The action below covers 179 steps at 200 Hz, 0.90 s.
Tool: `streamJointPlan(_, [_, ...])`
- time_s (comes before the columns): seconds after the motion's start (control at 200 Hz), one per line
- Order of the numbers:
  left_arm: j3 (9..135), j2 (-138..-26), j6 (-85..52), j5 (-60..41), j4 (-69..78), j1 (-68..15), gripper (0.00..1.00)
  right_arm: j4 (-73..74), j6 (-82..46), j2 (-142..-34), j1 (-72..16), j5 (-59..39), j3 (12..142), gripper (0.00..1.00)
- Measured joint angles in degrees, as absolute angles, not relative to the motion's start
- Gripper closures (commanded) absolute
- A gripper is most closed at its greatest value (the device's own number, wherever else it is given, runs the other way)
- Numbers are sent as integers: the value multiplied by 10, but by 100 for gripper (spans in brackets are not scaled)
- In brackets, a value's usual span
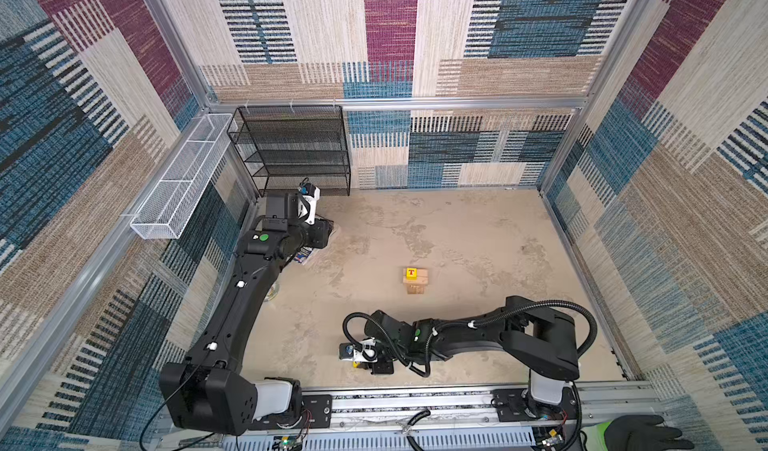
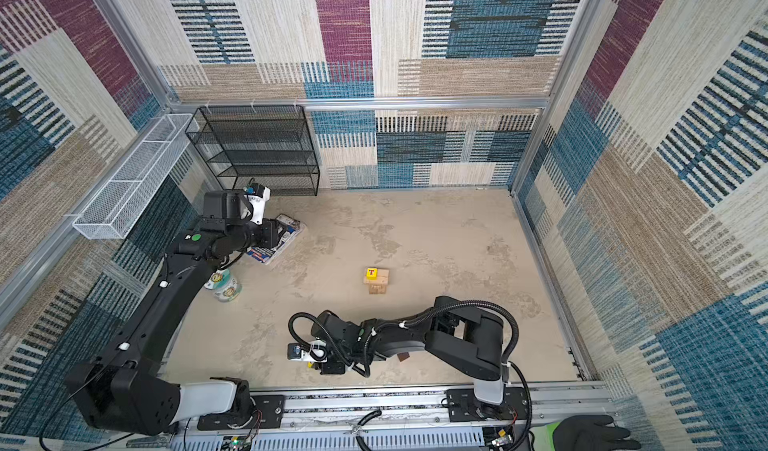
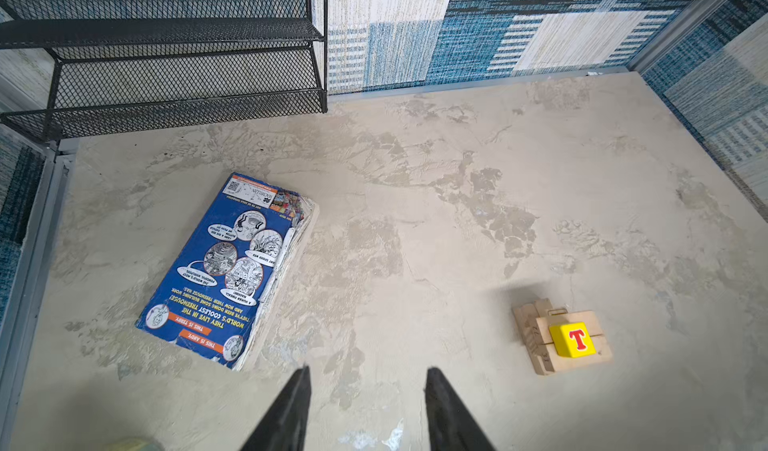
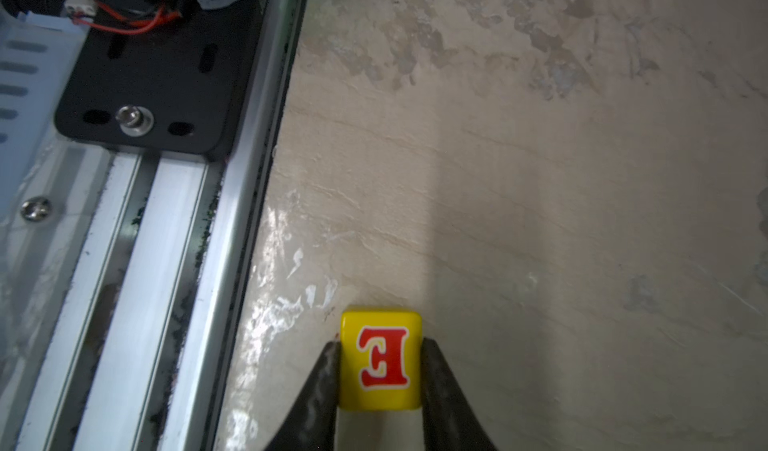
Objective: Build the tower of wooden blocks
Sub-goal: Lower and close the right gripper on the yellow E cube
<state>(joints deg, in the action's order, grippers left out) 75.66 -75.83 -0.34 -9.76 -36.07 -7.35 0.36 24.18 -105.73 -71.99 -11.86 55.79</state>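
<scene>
In both top views, mid-floor, stands the wood block tower (image 1: 417,286) (image 2: 377,287): pale wood bars with a yellow T cube (image 1: 411,273) (image 3: 573,338) on top. My right gripper (image 4: 381,345) is down by the front rail, shut on a yellow E cube (image 4: 380,365), a finger pressed on each side. In a top view only a sliver of that cube (image 1: 356,363) shows under the wrist. A dark brown cube (image 2: 402,357) peeks out beneath the right forearm. At the back left my left gripper (image 3: 368,370) hangs open and empty above bare floor.
A blue book (image 3: 224,270) (image 2: 276,241) lies beside the left gripper. A black mesh shelf (image 1: 295,149) and a white wire basket (image 1: 178,178) stand at the back left. A round printed tub stands under the left arm. The aluminium rail (image 4: 166,262) borders the front; a gloved hand (image 1: 640,432) rests outside.
</scene>
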Motion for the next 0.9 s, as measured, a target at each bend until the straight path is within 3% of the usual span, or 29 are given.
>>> streamJointPlan(0.897, [748, -754, -15, -109, -354, -72, 52, 7, 223, -998, -715, -99, 487, 76])
